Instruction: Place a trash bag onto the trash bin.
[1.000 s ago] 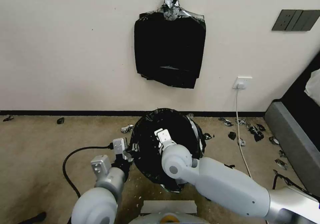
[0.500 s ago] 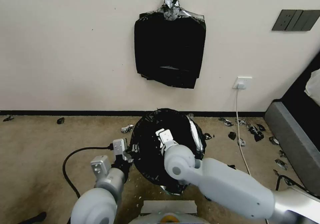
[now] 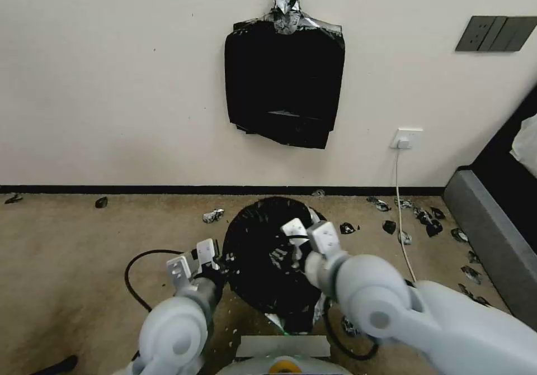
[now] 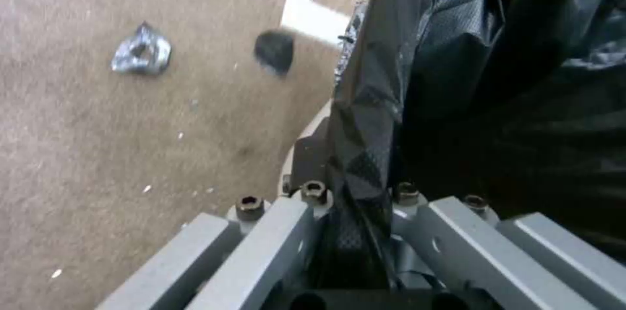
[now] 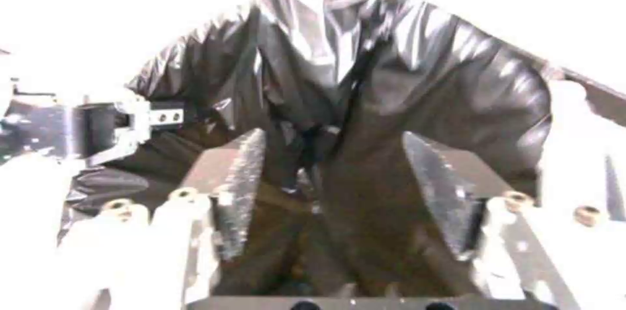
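While the wall (image 3: 112,84) w/ the flat black bundle of bags (image 3: 284,84) hangs behind, the work sits low on the carpet (image 3: 67,241): the trash bag (image 3: 263,257) is draped over the trash bin (image 4: 306,129), mouth spread wide, black film hiding nearly all of the bin. From the left wrist cam only a pale sliver of rim shows beside the film.

Step in hand, as I read it: seating the bag's mouth over the rim, approx. most of the way done.

Left gripper (image 3: 215,257) is at the bag's left edge, clamped on a fold of film; left wrist cam shows the fold pinched between its fingers (image 4: 274,232). Right gripper (image 3: 296,246) is over the bag's right-centre; right wrist cam shows its jaws apart, loose film bunched between them but not squeezed.

Next move prob. calls for closing the right side on the film and pulling it out and down past the rim, gently, since thin film tears.

Small black scraps (image 3: 425,218) litter the floor near the wall socket (image 3: 406,138).
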{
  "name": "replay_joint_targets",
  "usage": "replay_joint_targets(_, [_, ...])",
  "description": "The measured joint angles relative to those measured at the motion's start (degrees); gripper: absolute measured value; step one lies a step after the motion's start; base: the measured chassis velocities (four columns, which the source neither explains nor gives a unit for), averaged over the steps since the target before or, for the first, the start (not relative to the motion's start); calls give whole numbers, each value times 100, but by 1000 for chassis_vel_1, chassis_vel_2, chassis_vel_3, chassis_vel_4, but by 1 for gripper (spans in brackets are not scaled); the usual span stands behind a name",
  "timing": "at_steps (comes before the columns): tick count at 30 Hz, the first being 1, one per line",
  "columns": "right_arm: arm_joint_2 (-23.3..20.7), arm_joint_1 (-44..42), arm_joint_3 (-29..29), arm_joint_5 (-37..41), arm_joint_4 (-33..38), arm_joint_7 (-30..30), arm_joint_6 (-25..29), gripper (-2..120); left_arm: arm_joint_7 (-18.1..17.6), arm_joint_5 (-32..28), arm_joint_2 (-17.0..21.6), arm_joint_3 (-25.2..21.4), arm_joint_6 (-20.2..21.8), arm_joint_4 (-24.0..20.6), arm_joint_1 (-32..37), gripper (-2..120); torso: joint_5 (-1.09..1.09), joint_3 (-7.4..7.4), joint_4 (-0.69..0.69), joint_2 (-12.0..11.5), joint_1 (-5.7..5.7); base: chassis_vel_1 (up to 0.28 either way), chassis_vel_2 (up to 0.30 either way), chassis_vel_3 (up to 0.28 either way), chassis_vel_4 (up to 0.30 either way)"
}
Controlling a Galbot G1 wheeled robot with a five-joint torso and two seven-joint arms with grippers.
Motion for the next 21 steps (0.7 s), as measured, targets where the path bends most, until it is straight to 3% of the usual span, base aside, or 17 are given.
replay_joint_targets(7, [-92, -94, 195, -64, 76, -95, 3, 93, -160, -60, 35, 277, 161, 351, -572, 3, -1, 0, 0, 0, 0, 0, 0, 0, 0])
replay_joint_targets(10, [-106, -112, 243, -66, 73, -101, 4, 99, -176, -12, 33, 290, 177, 396, -617, 3, -2, 0, 0, 0, 0, 0, 0, 0, 0])
replay_joint_targets(15, [-97, -117, 269, -71, 28, -102, 5, 100, -138, 47, 22, 292, 197, 513, -619, 5, -2, 0, 0, 0, 0, 0, 0, 0, 0])
replay_joint_targets(21, [-85, -135, 269, -106, 2, -102, 6, 100, -85, 107, -62, 292, 214, 556, -587, 19, -2, 1, 1, 0, 0, 0, 0, 0, 0])
